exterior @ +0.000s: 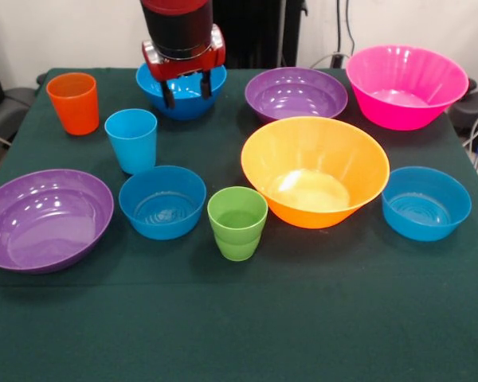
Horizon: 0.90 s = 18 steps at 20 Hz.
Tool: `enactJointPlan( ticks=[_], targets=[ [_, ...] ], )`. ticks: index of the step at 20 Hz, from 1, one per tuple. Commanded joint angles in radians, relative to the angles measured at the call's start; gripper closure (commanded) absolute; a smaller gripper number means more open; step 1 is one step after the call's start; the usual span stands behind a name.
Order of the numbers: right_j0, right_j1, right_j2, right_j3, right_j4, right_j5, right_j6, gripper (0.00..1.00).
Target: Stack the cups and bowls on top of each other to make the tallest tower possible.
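- Gripper [186, 89] hangs over the far blue bowl [181, 99] at table's [239, 334] back, jaws spread apart, holding nothing.
- Bowl looks like thin glossy plastic: prob. light, stiff, slippery. Best hold is pinch on rim wall, one finger inside, one outside.
- It stands upright, mouth up, axis vertical, round so no long side.
- No tower yet; orange cup [74, 103], light blue cup [131, 140], green cup [237, 222] all upright, apart.
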Motion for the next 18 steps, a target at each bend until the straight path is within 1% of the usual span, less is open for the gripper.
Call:
enactJointPlan(
  ticks=[1, 4, 5, 7, 9, 12, 15, 18],
  targets=[
    [0.015, -0.004, 0.031, -0.041, -0.053, 0.047, -0.205, 0.00],
    [0.018, -0.010, 0.032, -0.038, -0.044, 0.033, -0.178, 0.00],
    [0.008, -0.025, 0.030, -0.018, -0.045, 0.016, -0.171, 0.00],
    [0.014, -0.050, 0.004, -0.006, -0.047, -0.018, -0.097, 0.00],
    [0.016, -0.065, -0.013, 0.000, -0.048, -0.022, -0.065, 0.00],
    [0.017, -0.062, -0.031, -0.005, -0.045, -0.026, -0.028, 0.00],
    [0.018, -0.054, -0.040, -0.001, -0.032, -0.057, 0.021, 0.00],
    [0.008, -0.067, -0.050, 0.014, -0.023, -0.081, 0.049, 0.00]
  ],
)
